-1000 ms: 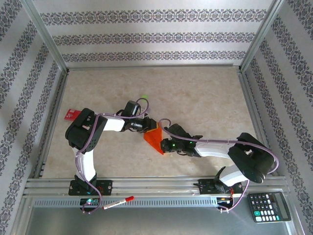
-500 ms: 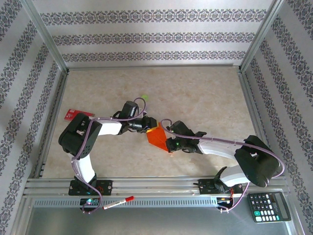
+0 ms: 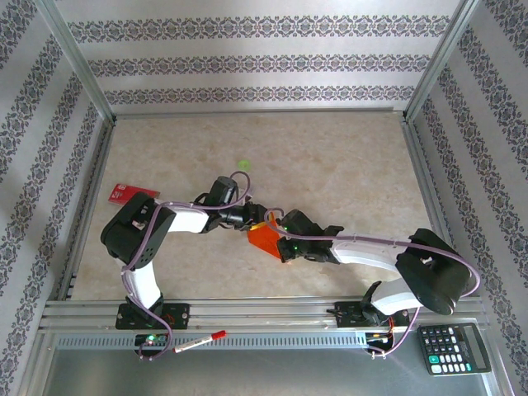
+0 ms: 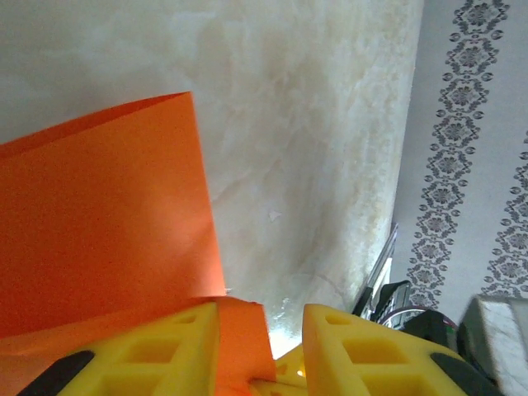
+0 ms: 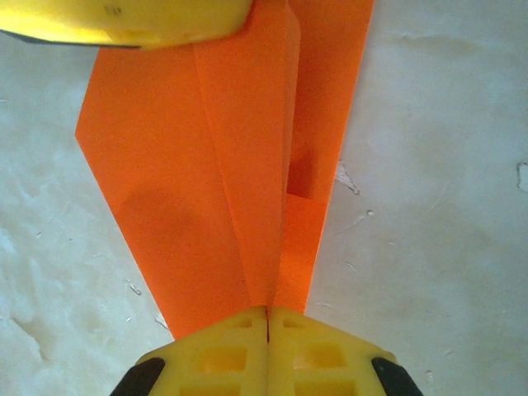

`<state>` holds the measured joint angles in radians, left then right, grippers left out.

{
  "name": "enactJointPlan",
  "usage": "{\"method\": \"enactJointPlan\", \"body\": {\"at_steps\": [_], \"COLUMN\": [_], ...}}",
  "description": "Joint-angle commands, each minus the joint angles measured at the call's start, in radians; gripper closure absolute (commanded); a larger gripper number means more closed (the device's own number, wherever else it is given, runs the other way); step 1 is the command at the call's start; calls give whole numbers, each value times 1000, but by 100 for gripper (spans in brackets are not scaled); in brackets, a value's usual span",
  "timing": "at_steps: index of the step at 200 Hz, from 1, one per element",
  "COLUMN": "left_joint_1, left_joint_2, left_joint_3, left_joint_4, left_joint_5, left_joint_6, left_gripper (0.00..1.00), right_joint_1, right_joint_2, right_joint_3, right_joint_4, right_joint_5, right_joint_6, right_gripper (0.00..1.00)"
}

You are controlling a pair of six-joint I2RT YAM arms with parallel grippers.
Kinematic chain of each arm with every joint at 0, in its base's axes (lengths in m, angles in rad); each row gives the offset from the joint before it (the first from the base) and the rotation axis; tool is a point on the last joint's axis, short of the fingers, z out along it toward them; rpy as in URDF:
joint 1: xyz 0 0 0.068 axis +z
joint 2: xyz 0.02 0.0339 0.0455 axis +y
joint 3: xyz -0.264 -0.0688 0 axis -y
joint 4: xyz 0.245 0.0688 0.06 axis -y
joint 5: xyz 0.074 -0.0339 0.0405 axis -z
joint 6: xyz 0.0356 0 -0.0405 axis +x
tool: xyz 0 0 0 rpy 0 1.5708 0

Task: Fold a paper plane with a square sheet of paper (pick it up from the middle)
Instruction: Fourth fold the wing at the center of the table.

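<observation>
The orange sheet of paper point(image 3: 266, 239), already creased into a narrowing shape with a ridge down its length, is lying near the middle of the marbled surface point(image 3: 346, 165), between the two arms. The right arm point(image 3: 363, 247) is reaching in from the right, and the right jaws are pressing fully together at the paper's point(image 5: 206, 165) narrow end. Whether they are pinching the ridge or just bearing down on it is not clear. The left arm point(image 3: 186, 219) is coming in from the left. The left jaws are standing slightly apart, with a raised flap of the paper point(image 4: 99, 223) leaning against one yellow finger point(image 4: 157, 351) and bare surface showing in the gap. A small red card point(image 3: 124, 192) is sitting well off to the left.
</observation>
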<state>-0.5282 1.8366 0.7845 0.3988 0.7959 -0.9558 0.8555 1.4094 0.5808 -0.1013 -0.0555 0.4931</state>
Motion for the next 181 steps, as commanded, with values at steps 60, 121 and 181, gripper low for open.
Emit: {"method": "enactJointPlan", "body": {"at_steps": [60, 121, 181], "left_joint_1": [13, 13, 13], "left_joint_2": [42, 59, 59], "left_joint_3": [-10, -36, -45], "left_joint_4": [-29, 1, 6], "left_joint_5": [-58, -61, -60], "left_joint_6": [72, 65, 66], "left_gripper": [70, 70, 70], "right_joint_1": [-1, -22, -28], "right_joint_2": [-16, -45, -55], "right_joint_3": [23, -66, -91], "right_joint_4": [-21, 117, 160], "right_joint_5": [-21, -115, -119], "right_joint_6": [-2, 131, 176], "right_gripper": [88, 84, 84]}}
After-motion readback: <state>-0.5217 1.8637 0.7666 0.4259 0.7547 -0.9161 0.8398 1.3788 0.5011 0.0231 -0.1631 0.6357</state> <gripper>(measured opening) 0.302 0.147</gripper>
